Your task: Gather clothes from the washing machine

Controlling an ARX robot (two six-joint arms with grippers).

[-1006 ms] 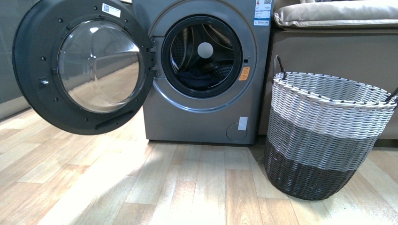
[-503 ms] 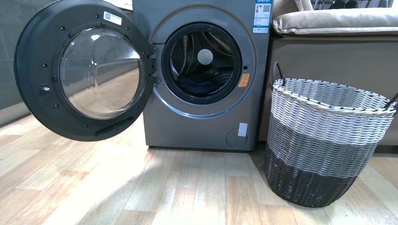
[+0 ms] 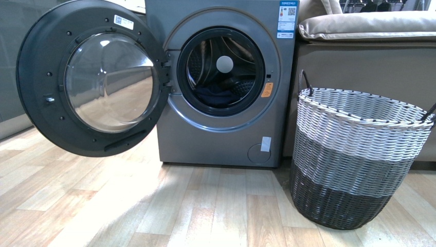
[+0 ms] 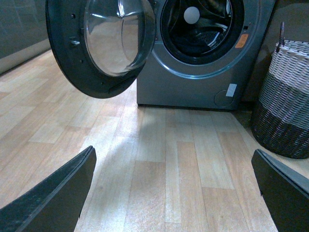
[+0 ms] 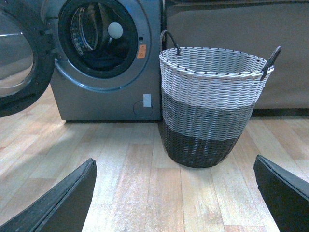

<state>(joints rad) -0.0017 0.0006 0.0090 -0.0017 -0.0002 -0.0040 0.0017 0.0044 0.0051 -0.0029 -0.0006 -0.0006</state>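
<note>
While my left end effector (image 4: 174,153) and right end effector (image 5: 174,160) gape empty, the clothes (image 3: 215,95) lie low in the washing machine (image 3: 216,141). Reaching in, I could clip its open door (image 3: 36,77).

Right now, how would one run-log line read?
door open | dark clothes in drum | woven basket beside washing machine | left gripper open | right gripper open

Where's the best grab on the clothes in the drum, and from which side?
Grip the top of the clothes, a dark heap slumped low at the drum's front. Come straight in from the front of the washing machine, dipping slightly downward. The door hangs open on the left and the basket stands to the right, so only the front is free. Single folds are too dark to pick out.
</note>
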